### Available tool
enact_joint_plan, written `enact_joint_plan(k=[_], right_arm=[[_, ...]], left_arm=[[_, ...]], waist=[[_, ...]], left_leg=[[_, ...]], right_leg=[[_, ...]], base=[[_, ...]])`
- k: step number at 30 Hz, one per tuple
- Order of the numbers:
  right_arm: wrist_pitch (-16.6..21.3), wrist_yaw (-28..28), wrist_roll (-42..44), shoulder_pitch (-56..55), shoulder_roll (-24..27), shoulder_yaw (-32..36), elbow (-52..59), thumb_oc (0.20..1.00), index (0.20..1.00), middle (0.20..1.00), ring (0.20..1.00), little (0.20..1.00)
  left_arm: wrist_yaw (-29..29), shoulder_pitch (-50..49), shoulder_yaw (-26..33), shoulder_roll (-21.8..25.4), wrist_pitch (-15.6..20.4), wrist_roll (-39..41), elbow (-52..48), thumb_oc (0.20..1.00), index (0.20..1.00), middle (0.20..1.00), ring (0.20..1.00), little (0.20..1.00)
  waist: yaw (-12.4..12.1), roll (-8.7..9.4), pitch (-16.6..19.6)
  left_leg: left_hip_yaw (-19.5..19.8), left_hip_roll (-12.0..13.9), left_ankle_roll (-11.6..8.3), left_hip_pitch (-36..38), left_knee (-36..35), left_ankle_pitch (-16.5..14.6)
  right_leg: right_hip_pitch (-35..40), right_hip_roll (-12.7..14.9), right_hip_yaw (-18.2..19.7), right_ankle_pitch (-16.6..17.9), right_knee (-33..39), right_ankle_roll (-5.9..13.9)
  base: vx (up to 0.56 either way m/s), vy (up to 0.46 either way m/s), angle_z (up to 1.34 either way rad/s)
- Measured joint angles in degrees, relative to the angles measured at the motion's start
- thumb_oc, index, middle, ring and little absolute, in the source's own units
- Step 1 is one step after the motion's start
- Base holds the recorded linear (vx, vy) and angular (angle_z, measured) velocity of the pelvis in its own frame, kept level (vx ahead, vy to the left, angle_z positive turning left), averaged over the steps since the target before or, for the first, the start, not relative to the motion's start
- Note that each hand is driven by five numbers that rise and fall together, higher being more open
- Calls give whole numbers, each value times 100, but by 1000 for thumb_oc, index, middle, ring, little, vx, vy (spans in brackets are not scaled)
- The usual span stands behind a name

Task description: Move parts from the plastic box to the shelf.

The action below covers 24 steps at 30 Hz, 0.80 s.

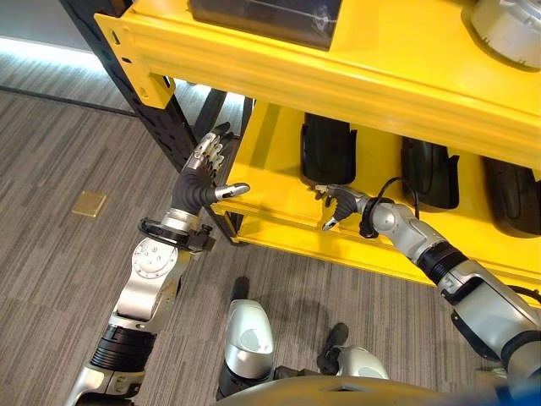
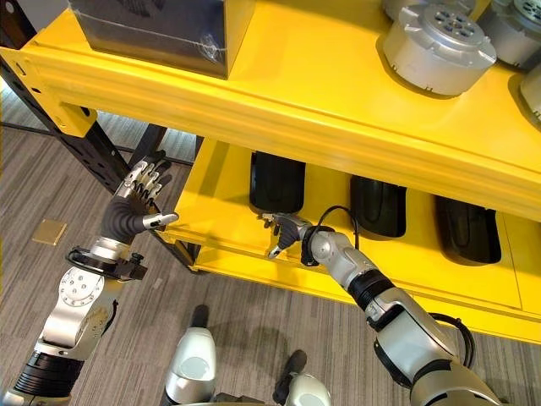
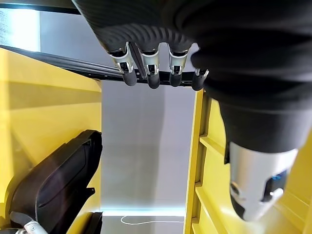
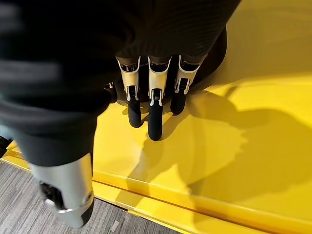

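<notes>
Currently, both hands are at the lower deck of the yellow shelf [image 1: 279, 178], neither carrying anything.

Right hand [image 1: 338, 205]: reaches in from 4 o'clock to the front lip of the lower deck, just in front of the leftmost black part [image 1: 328, 150]. Its own wrist view shows fingers [image 4: 155, 114] hanging loosely downward above bare yellow deck, slightly bent, thumb apart, nothing between them.

Left hand [image 1: 205, 169]: raised at 9 o'clock, beside the dark upright post [image 1: 173, 127] at the shelf's left end. Fingers extended, thumb spread toward the deck edge; it holds nothing.

Task's things: three black parts lie side by side on the lower deck, the middle one [image 1: 429, 172] and the right one [image 1: 511, 194] toward 3 o'clock. Round silver parts [image 2: 438, 35] and a dark box [image 2: 152, 25] sit on the upper deck.

Step in hand (judgement): the leftmost part appears placed and let go, so the right hand should clear.

Doing it well: draw the hand straight back over the lip with fingers kept loose, so no fingertip drags the part forward; keep the forearm low, under the upper beam [image 1: 338, 76]; hold the left hand clear of the post.
</notes>
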<state>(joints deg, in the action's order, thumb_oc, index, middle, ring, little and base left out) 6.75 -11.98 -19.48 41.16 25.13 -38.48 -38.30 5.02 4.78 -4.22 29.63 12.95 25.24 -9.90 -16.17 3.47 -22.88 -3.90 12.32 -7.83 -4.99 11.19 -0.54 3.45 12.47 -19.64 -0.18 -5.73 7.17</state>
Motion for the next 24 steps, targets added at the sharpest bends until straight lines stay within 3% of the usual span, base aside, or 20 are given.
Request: enact_joint_plan(k=[8, 13, 18, 24], right_arm=[[-25, 108, -1, 81, -49, -26, -241, 1000, 1000, 1000, 1000, 1000], [-80, 177, 3, 175, -218, 3, -765, 1000, 1000, 1000, 1000, 1000], [-123, 145, 12, 126, -224, -47, -718, 1000, 1000, 1000, 1000, 1000], [-355, 42, 537, -1101, 69, -36, 1428, 1000, 1000, 1000, 1000, 1000]], left_arm=[[4, 28, -32, -6, -33, -1, 0, 1000, 1000, 1000, 1000, 1000], [9, 49, -82, -10, -128, 2, 0, 1000, 1000, 1000, 1000, 1000], [-32, 48, -261, -86, -124, 2, 1, 1000, 1000, 1000, 1000, 1000], [-213, 27, -253, -140, 39, 0, 8, 1000, 1000, 1000, 1000, 1000]], waist=[[-2, -111, 36], [-18, -337, 201], [87, -361, 256], [392, -205, 199]], left_leg=[[34, -48, 10, 6, 30, 6], [41, -53, 31, 12, 94, -4], [38, -125, 65, -36, 108, 15], [-20, -59, 74, -236, 187, 0]], right_leg=[[-4, 54, -10, -9, -93, 19], [-5, 88, -12, -74, -209, -2], [-125, 192, 6, -123, -382, 9], [-490, 173, 134, -226, -620, -16]], base=[[0, 0, 0], [-1, 8, 1], [-56, 32, 1], [-97, 10, -7]])
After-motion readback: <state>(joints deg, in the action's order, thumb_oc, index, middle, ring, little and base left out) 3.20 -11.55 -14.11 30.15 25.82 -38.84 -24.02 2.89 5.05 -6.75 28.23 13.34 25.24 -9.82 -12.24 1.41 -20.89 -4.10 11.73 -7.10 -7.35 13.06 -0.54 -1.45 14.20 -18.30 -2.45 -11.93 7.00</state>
